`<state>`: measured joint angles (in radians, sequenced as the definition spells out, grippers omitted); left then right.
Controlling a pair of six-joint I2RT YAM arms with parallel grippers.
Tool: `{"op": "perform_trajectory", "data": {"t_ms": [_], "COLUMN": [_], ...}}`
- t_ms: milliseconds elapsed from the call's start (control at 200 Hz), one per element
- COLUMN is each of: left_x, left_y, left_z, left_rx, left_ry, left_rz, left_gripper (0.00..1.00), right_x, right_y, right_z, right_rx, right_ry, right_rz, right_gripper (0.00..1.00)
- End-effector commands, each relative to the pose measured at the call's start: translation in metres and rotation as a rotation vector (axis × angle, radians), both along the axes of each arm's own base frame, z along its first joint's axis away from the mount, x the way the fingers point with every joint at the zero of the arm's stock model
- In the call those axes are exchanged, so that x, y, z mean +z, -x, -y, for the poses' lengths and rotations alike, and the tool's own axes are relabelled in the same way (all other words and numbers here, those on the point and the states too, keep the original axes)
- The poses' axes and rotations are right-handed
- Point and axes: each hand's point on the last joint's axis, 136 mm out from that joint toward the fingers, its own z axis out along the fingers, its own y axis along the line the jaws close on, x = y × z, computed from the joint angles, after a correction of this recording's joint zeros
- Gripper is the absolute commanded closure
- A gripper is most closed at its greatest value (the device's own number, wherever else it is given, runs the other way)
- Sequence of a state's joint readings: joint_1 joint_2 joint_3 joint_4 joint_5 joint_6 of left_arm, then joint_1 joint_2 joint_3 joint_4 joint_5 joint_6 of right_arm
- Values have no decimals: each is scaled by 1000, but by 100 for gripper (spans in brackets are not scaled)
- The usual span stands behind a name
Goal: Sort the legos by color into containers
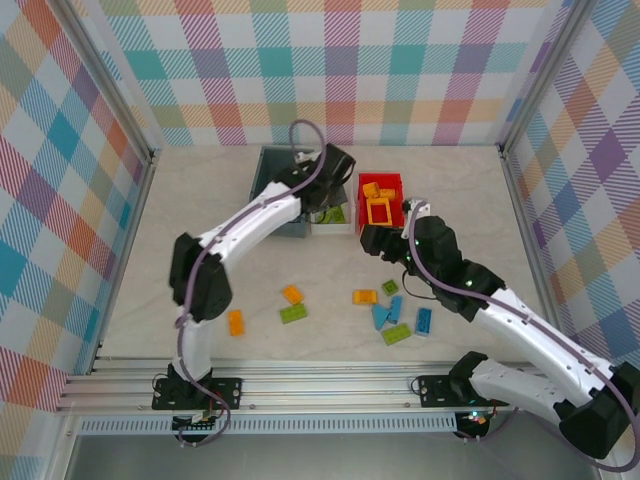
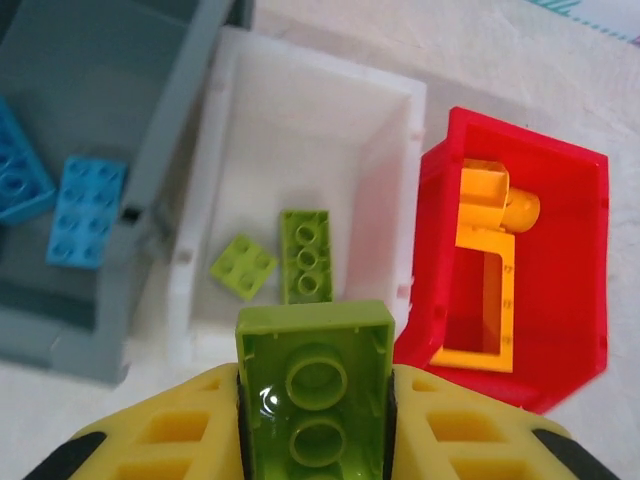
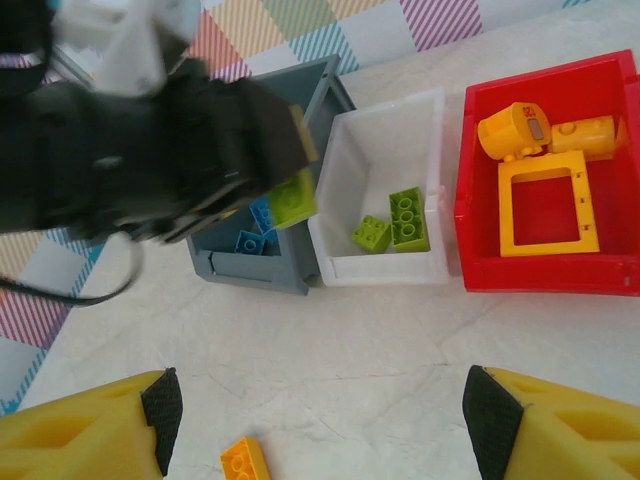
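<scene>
**Held item.** 1 lime green brick (image 2: pixel 315 385) is clamped, hollow underside toward the wrist camera, between the fingers of the left gripper (image 2: pixel 315 400). The jaws are closed on its 2 long sides. It is suspended above the near wall of the white bin (image 2: pixel 300 120).

**Containers.** 2 green bricks (image 2: pixel 305 255) are lying in the white bin. The grey-blue bin (image 2: pixel 100 60), holding blue bricks (image 2: pixel 88 210), is touching it on one side. The red bin (image 2: pixel 560 250), holding the orange frame (image 2: pixel 485 290), is touching it on the other.

**Right gripper** (image 3: pixel 320 420). It is spread wide and empty, just in front of the bins.

**Remaining work.** Loose bricks (image 1: pixel 380 315) in 3 colours are scattered on the table (image 1: pixel 200 200), near the arm bases.

**Risks noted.**
1. The brick is judged to be over the bin's edge rather than its centre. If it is released here, the rim could be struck and the brick deflected onto the table or into the red bin.
2. From the right wrist view, the brick appears nearer the grey-blue bin, so the true position is not settled.
3. The 2 arms are close together, so contact is possible if both are moved at once.
4. The bins are light, so a nudge could shift all 3.
</scene>
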<state>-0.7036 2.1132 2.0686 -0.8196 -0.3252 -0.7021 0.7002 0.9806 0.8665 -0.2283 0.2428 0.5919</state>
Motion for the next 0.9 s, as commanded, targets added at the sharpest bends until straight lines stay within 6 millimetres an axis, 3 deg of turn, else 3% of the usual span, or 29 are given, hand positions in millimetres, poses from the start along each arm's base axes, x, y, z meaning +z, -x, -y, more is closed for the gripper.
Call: {"op": "perform_trajectory", "data": {"t_ms": [0, 230, 360, 495, 665, 785, 895], "left_x": [-14, -58, -76, -79, -46, 3, 51], "left_y": [-17, -57, -62, -57, -49, -36, -11], "left_z": [-7, -9, -6, -5, -2, -1, -14], "left_rx": [-44, 0, -15, -26, -37, -46, -17], "left_ry": [-149, -170, -160, -155, -119, -79, -46], "left_rz": [-26, -34, -57, -82, -53, 8, 63], "left_gripper": [68, 67, 61, 46, 39, 39, 39], "right_x": [31, 26, 14, 2, -12, -24, -46], "right_y": [-6, -3, 1, 6, 14, 21, 29], "right_z": [-12, -11, -6, 0, 7, 6, -13], "right_rx": [28, 32, 26, 14, 17, 60, 175], "right_ry": [-113, -129, -116, -102, -50, 9, 103], "right_rz": [51, 50, 24, -2, -34, -64, -131], "right_gripper": [23, 23, 23, 22, 20, 22, 24]}}
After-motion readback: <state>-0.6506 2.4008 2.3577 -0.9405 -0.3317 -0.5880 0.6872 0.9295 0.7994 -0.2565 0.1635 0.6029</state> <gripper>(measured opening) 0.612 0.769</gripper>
